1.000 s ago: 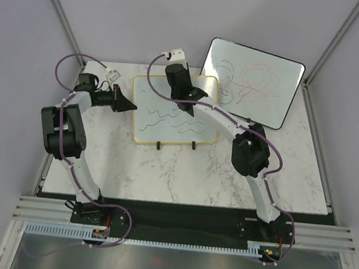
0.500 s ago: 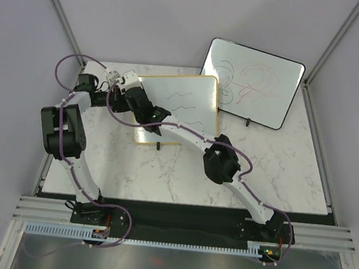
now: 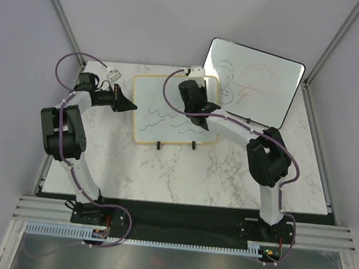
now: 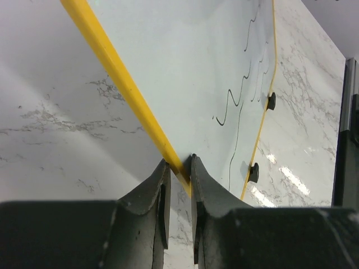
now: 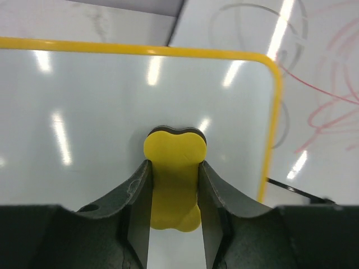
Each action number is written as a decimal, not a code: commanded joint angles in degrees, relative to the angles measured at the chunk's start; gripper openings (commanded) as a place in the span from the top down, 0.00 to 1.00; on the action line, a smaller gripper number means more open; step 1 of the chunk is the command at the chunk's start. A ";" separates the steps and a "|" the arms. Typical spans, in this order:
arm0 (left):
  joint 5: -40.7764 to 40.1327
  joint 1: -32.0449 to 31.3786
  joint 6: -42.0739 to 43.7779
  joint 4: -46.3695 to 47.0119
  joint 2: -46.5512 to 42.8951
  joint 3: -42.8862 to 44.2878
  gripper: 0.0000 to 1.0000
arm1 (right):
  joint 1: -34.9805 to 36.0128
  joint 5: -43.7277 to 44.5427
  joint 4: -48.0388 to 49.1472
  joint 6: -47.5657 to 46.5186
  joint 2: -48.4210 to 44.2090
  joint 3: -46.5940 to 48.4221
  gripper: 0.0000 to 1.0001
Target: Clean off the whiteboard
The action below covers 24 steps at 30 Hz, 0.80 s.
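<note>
Top external view: whiteboard [image 3: 170, 102] propped at a tilt on table [image 3: 227, 171], left gripper [image 4: 178, 168] pinching its frame [image 4: 129, 95]. Right gripper [image 5: 174, 166], clamped on yellow eraser [image 5: 174, 151], swept back from left edge to upper right corner; upper board wiped clean, lower squiggles [image 3: 180, 126] pending.

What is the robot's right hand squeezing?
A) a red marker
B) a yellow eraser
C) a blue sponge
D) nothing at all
B: in the right wrist view, the right gripper is closed on a yellow eraser that sits against the whiteboard.
</note>
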 commanded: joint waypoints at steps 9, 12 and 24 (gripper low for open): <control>-2.17 -0.08 5.21 1.74 -3.62 0.39 0.98 | 7.81 -5.00 6.56 -0.87 8.12 3.15 1.00; -2.17 -0.08 5.29 1.74 -3.53 0.57 0.98 | 13.00 -7.56 7.79 -2.19 12.87 8.69 1.00; -2.35 -0.08 5.65 1.65 -4.23 0.39 0.98 | 11.28 0.69 7.79 2.29 9.76 4.06 1.00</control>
